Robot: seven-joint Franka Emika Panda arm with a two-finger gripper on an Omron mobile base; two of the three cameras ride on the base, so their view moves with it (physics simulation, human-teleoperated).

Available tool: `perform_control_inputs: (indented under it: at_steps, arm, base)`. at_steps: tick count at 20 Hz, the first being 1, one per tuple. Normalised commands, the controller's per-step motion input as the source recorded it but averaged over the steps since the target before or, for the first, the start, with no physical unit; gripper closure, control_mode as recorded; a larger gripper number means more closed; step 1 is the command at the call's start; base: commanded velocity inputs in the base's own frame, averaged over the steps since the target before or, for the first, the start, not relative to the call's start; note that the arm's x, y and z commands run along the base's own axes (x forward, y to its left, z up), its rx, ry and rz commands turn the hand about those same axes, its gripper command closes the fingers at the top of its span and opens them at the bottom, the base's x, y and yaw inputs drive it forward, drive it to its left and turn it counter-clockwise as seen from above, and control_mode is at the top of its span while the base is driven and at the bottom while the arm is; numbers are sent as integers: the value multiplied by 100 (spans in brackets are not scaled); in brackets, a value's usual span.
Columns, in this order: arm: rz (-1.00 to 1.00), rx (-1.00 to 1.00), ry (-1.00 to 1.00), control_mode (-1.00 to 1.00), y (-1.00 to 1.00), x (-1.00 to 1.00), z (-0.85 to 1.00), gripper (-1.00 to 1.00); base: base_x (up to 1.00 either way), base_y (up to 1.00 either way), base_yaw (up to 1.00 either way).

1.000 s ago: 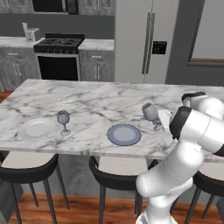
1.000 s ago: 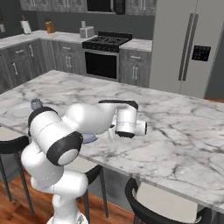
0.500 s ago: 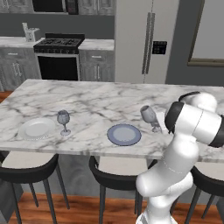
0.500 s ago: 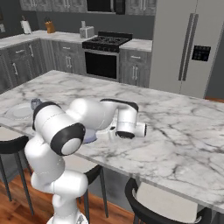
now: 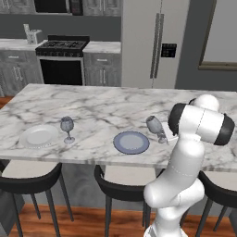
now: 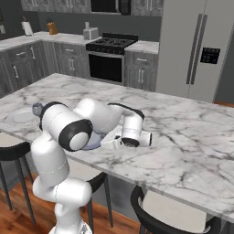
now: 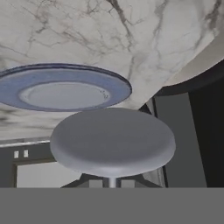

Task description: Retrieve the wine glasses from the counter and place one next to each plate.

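Arm carrying second wine glass (image 5: 155, 126) tilted, right of blue-grey plate (image 5: 131, 142) on marble island (image 5: 106, 109)

Gripper (image 5: 167, 137) sitting at the glass stem, foot end toward the hand; finger opening is hidden, so can't tell how wide, glass looks held. Hand view is looking past the glass's round foot (image 7: 113, 142) at the blue plate (image 7: 65, 87) close by. First wine glass (image 5: 67, 128) standing upright just beside white plate (image 5: 39, 136) at the island's left
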Motion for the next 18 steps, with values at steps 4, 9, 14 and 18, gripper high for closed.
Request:
perform_control_inputs:
  at_steps: [4,9,14,18]
  arm:
    - [0,0,0,-100,0,17,-26,100]
    - [0,0,0,-100,0,17,-21,100]
    - [0,0,0,-100,0,27,-19,100]
    - [0,0,0,-100,0,31,-24,100]
  base:
    - [0,0,0]
    - [0,0,0]
    - [0,0,0]
    - [0,0,0]
